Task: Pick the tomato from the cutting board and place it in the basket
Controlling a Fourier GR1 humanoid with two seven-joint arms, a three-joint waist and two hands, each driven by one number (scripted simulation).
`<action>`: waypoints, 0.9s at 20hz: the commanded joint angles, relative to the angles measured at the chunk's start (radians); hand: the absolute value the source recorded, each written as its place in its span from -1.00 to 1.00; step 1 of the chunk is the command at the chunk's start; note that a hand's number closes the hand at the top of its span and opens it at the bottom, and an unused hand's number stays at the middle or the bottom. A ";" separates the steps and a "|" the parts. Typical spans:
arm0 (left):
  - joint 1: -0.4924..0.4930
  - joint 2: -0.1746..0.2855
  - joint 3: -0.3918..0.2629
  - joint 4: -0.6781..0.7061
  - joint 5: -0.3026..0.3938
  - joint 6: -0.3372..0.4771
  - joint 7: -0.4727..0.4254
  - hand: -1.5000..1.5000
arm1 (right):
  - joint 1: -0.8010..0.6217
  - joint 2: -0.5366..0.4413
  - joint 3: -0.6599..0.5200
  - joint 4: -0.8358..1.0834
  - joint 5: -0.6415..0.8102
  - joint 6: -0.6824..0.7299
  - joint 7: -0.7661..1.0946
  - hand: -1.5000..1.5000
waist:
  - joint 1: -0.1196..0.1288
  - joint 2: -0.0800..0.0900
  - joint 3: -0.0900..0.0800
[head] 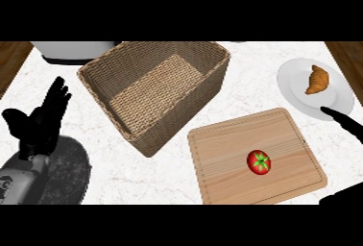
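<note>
A red tomato point(260, 161) with a green stem lies on the wooden cutting board point(227, 144), right of its middle. The woven basket point(106, 77) stands tilted at the upper middle, with nothing inside. My left hand point(39, 122) rests open at the left edge, fingers up. Of my right hand point(344, 120) only straight dark fingers show at the right edge, above and right of the tomato and apart from it; a dark part of the same arm sits at the lower right corner.
A white plate point(294, 72) with a croissant point(318, 79) sits at the upper right, just behind the right hand. A dark round pan point(71, 168) lies under my left forearm. A white-and-black appliance point(71, 50) stands behind the basket.
</note>
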 commanded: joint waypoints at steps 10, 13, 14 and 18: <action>0.006 -0.031 0.080 -0.055 -0.062 -0.065 0.062 0.00 | 0.059 0.305 0.011 0.073 0.242 -0.015 -0.103 -1.00 | 0.014 0.003 0.002; -0.034 -0.057 0.114 0.058 -0.063 -0.115 -0.001 0.00 | 0.122 0.331 -0.032 0.149 0.255 0.004 -0.268 -1.00 | 0.008 0.004 0.002; -0.030 -0.074 0.084 0.007 -0.092 -0.082 0.029 0.00 | 0.140 0.369 0.009 0.196 0.309 -0.028 -0.322 -1.00 | 0.010 0.003 0.002; -0.062 -0.100 0.121 0.099 -0.103 -0.116 -0.015 0.00 | 0.127 0.443 0.031 0.216 0.412 -0.065 -0.346 -1.00 | 0.008 0.004 0.002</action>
